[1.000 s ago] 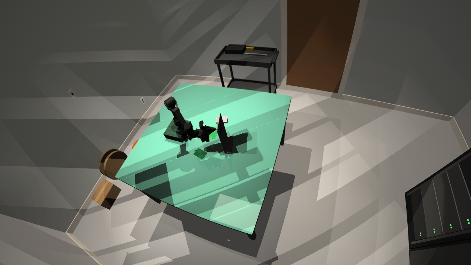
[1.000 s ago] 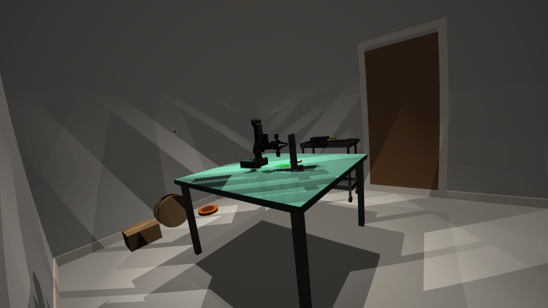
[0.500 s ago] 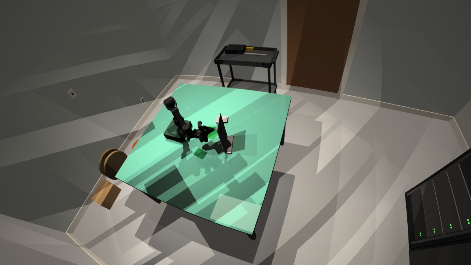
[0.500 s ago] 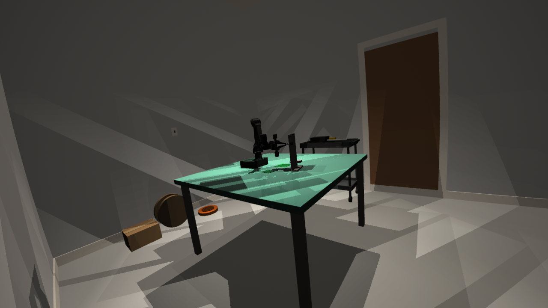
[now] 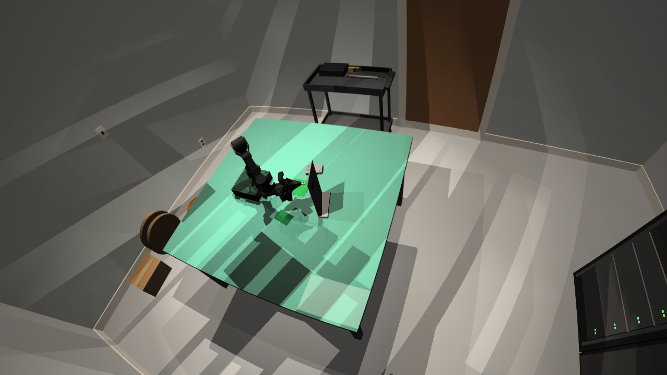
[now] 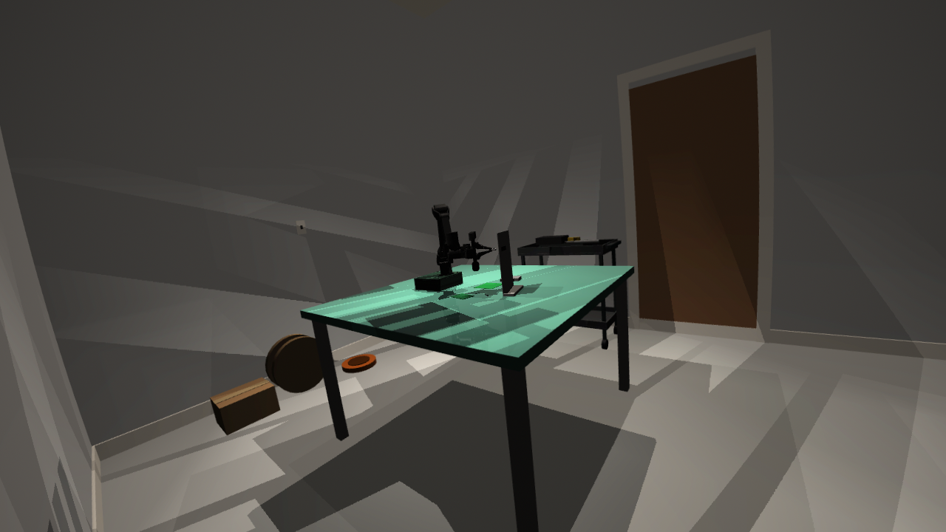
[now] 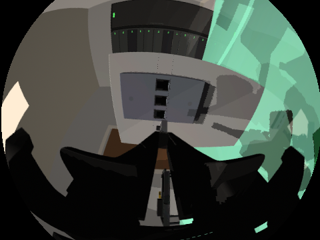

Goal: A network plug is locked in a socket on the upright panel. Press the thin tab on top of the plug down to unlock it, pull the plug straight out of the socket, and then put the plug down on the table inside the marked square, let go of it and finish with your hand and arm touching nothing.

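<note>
My gripper is shut on the small grey plug, which sticks out past the fingertips. The upright panel stands just ahead. In the top and exterior views a narrow gap shows between the plug's end and the panel, so the plug looks out of its socket. The plug's tab is not clear. A bright green square lies below the gripper; a darker green patch lies nearer the camera. I cannot tell which is the marked one.
The panel's plate has several dark sockets in a row. Pale feet support the panel on the green table. The arm's base stands opposite the panel. A cart is behind the table.
</note>
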Available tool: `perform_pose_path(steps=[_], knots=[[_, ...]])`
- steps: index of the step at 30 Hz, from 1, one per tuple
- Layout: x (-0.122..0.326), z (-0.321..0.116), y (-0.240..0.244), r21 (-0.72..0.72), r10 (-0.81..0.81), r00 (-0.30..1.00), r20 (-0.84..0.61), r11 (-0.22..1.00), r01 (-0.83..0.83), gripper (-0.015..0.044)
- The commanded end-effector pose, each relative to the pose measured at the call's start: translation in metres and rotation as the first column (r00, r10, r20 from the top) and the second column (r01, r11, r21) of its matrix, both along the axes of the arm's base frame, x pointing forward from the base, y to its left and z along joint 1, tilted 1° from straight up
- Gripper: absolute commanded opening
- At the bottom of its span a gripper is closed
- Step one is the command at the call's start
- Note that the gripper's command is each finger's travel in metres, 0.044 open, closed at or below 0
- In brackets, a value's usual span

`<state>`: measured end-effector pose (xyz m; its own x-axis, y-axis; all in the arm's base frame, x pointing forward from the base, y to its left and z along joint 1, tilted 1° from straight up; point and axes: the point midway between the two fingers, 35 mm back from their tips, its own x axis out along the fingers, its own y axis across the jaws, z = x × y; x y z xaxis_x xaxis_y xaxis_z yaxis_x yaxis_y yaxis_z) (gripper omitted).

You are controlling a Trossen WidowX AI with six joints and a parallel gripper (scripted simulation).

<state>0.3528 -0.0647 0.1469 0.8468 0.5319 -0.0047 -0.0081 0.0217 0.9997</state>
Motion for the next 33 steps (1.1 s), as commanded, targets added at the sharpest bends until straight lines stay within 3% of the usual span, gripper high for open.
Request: perform_pose_path(steps=[1, 33], knots=[[-0.004, 0.0, -0.001, -0.004, 0.003, 1.0, 0.002, 1.0, -0.003, 0.0], [-0.02, 0.009, -0.009, -0.001, 0.0, 1.0, -0.002, 1.0, 0.0, 0.0]])
